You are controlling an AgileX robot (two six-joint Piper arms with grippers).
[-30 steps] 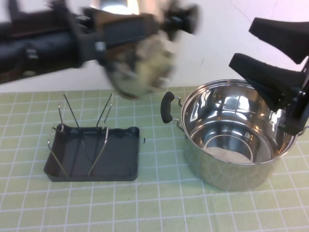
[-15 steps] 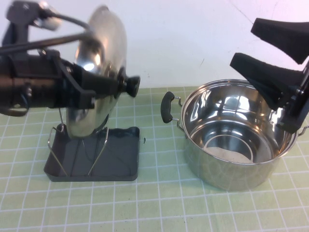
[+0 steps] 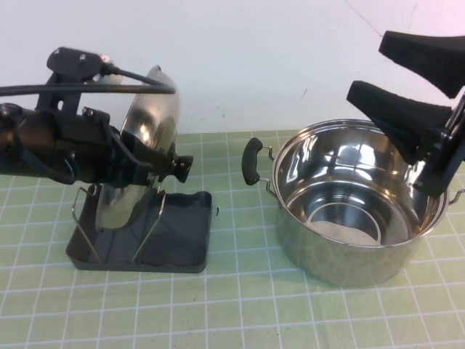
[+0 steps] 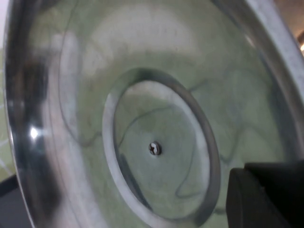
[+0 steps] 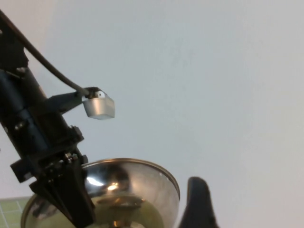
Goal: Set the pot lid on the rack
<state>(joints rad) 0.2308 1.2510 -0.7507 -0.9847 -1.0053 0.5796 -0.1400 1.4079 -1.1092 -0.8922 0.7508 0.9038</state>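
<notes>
The shiny steel pot lid (image 3: 145, 138) stands on edge, its lower rim down between the wire prongs of the dark grey rack (image 3: 182, 236). My left gripper (image 3: 173, 167) reaches in from the left and is shut on the lid's rim. The left wrist view shows the lid's surface (image 4: 152, 95) with a centre screw, and one dark finger (image 4: 268, 194). My right gripper (image 3: 369, 65) is open and empty, held above the far right of the steel pot (image 3: 349, 225). The right wrist view shows the lid (image 5: 128, 187) and one finger (image 5: 197, 204).
The deep steel pot with black side handles (image 3: 251, 161) stands right of the rack on the green grid mat (image 3: 240, 313). A white wall lies behind the mat. My left arm (image 3: 43, 142) stretches over the rack's left side.
My left gripper has swung the lid from high and tilted to upright, then lowered it between the rack's prongs. The right arm has not moved.
</notes>
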